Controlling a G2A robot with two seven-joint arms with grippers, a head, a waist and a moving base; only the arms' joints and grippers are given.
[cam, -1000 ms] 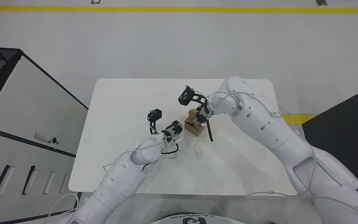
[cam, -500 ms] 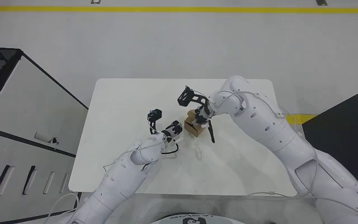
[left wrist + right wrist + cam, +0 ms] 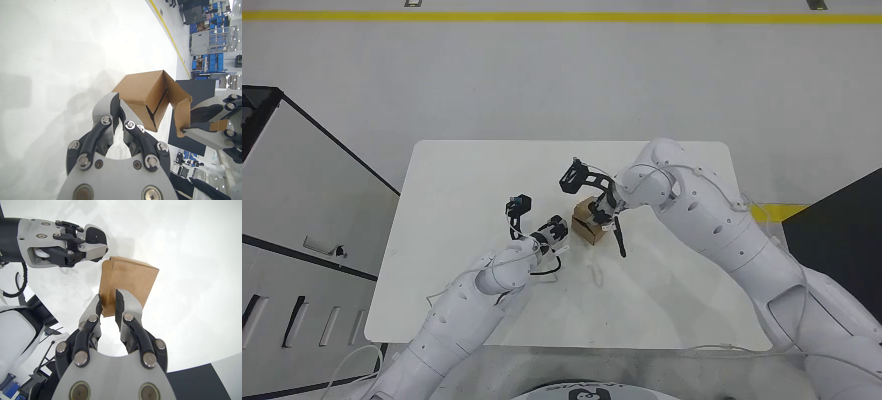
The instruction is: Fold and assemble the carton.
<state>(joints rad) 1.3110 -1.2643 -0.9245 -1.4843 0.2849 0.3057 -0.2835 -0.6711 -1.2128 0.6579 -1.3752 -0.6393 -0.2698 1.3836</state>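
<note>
Keeps carton (image 3: 589,218) in about the same place on table (image 3: 462,200) as a second ago. Pinches its flap in right gripper (image 3: 108,295), jaws nearly closed. Holds left gripper (image 3: 118,106) closed, empty, just beside carton's corner.

I'm seeing the carton (image 3: 588,222) showing plain brown all over, w/ darker brown inside the folds. My R pincer (image 3: 108,298) & L pincer (image 3: 119,106) are both looking shiny grey & blk, & their pads (image 3: 119,306) are showing blk w/ bumpy lines. The table (image 3: 462,200) is looking plain white. The floor (image 3: 542,80) is looking pale grey w/ a yellow stripe (image 3: 542,16) running across it.
</note>
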